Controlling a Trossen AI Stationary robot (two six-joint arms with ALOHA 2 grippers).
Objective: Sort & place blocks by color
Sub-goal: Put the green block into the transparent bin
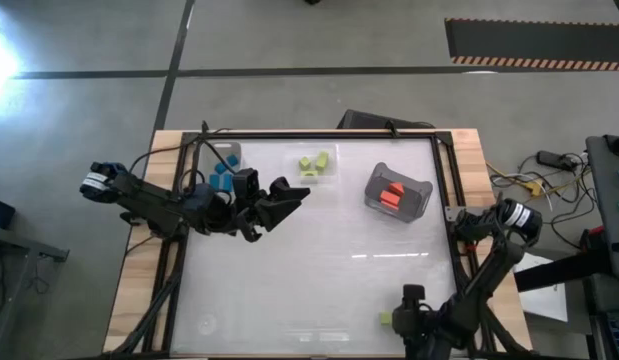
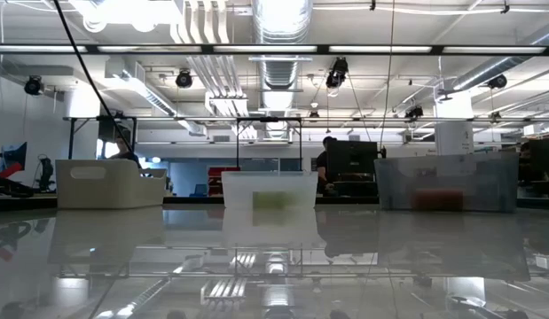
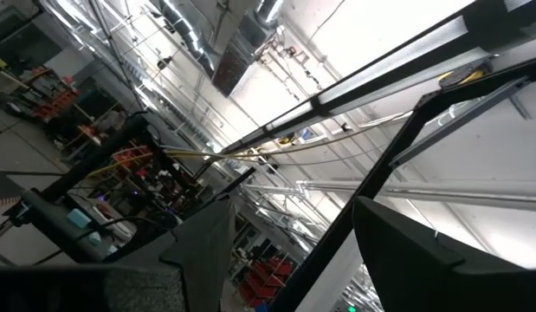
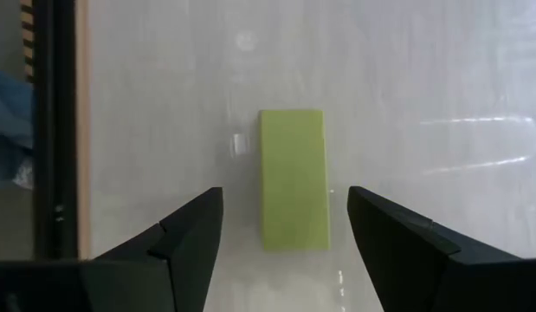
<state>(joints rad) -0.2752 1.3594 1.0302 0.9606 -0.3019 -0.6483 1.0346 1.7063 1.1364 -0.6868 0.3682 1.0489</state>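
Observation:
One yellow-green block (image 4: 293, 178) lies flat on the table near its near edge, also visible in the high view (image 1: 386, 318). My right gripper (image 4: 285, 192) hangs over it, open, one finger on each long side, touching nothing. More green blocks (image 1: 314, 164) sit in a clear bin, blue blocks (image 1: 223, 177) in a pale bin, and red-orange blocks (image 1: 392, 196) in a grey bin. My left gripper (image 1: 294, 205) is open and empty, raised between the blue and green bins with its fingers tipped upward.
The three bins stand in a row along the far half of the table; in the low view they show as a pale bin (image 2: 110, 183), a clear bin (image 2: 270, 190) and a grey bin (image 2: 443, 186). A dark frame (image 1: 449, 170) edges the glossy white table top.

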